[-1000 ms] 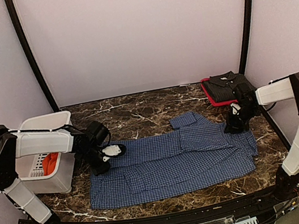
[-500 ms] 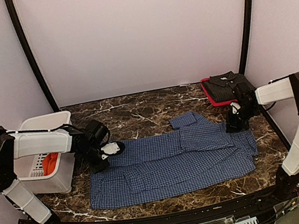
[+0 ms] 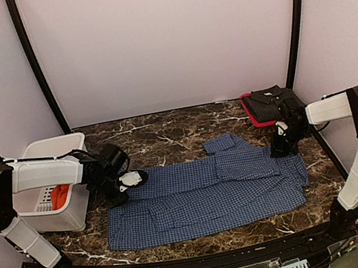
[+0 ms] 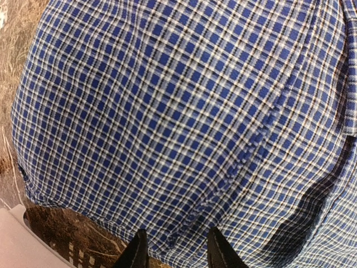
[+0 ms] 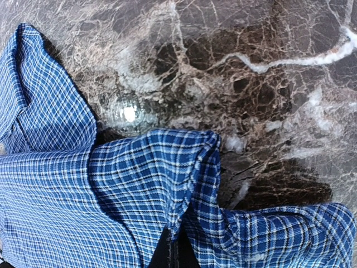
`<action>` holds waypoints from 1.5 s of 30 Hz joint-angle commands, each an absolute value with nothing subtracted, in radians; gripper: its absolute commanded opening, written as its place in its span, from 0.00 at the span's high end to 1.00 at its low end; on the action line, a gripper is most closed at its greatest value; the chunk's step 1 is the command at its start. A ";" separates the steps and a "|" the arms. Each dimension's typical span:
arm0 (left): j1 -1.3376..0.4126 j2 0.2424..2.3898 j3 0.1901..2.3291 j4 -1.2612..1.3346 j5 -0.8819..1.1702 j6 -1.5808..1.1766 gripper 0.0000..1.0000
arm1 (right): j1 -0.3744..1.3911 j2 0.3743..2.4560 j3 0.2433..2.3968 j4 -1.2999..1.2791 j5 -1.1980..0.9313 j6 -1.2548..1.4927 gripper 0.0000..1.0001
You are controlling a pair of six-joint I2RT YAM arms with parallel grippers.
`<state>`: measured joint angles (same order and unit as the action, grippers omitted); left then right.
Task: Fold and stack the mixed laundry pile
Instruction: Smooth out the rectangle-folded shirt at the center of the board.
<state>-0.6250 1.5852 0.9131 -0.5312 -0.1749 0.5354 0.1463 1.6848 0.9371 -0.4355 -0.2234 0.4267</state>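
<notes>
My right gripper [image 5: 170, 249] pinches the checked shirt [image 3: 207, 197] at three o'clock. My left gripper [image 4: 177, 252], at nine, stands parted, so lifting alone could skew the fold.

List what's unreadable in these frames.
- Top view: orange garment mostly hidden by basket wall.
- Top view: red item covered by dark folded garment; type unclear.
- Left wrist: left gripper fingers cut by bottom edge; contact with checked shirt unclear.
- Right wrist: right gripper almost wholly off-frame.
</notes>
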 commanded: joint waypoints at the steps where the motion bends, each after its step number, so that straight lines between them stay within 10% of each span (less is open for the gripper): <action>1: -0.629 1.567 0.889 -0.558 -0.166 0.553 0.65 | 0.141 1.690 0.966 -0.438 -0.200 0.414 1.00; 16: -0.629 1.586 0.919 -0.563 -0.215 0.575 0.99 | 0.136 1.684 0.985 -0.440 -0.195 0.407 1.00; 45: -0.727 1.529 1.001 -0.748 -0.083 0.497 1.00 | 0.097 1.747 1.064 -0.470 -0.157 0.342 1.00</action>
<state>-0.7128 1.5387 0.9993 -0.6865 -0.1017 0.5232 0.1028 1.7256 1.0485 -0.4740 -0.1822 0.3668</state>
